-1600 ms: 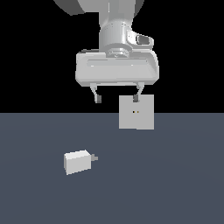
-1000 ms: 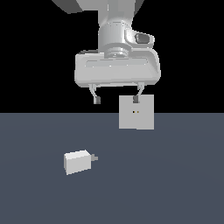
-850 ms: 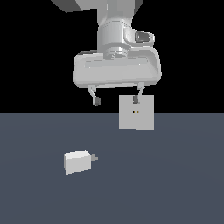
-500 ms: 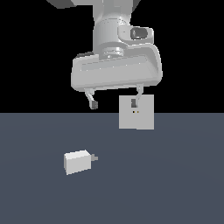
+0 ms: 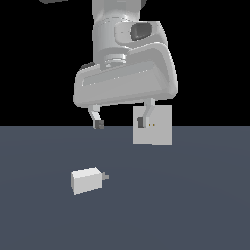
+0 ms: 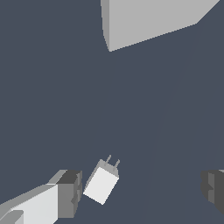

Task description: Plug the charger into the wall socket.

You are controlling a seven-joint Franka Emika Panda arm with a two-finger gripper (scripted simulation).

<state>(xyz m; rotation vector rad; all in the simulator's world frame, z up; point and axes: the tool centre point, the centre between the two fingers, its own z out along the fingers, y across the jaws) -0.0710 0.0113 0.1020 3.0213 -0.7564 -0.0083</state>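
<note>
White and small, the charger [image 5: 87,180] lies on its side on the dark slate-blue desk [image 5: 195,205], towards the exterior view's left, with its short grey prongs pointing to the exterior view's right. Nothing touches it, and bare desk surrounds it on all sides. Behind it and towards the exterior view's right stands the wall socket [image 5: 158,129], a flat light-grey square plate set upright on the desk, its upper part showing against the black background; two tiny marks sit near its centre. The hand [image 5: 120,122] hangs in the air above the desk, its pale grey body large in the frame, with both fingers pointing down and spread wide apart, holding nothing. One dark fingertip [image 5: 99,124] hangs above and just behind the charger, clear of it; the other overlaps the socket plate's left half in the exterior view, partly covering the plate beside its central marks, though whether it touches the plate cannot be told from this angle. In the wrist view the charger [image 6: 102,183] shows as a white block tilted at an angle, prongs aimed roughly towards the socket [image 6: 148,19], which appears as a pale slab well apart from it. One finger pad [image 6: 70,194] sits just beside the charger without meeting it, and the other pad [image 6: 214,189] is far off at the frame's edge.
</note>
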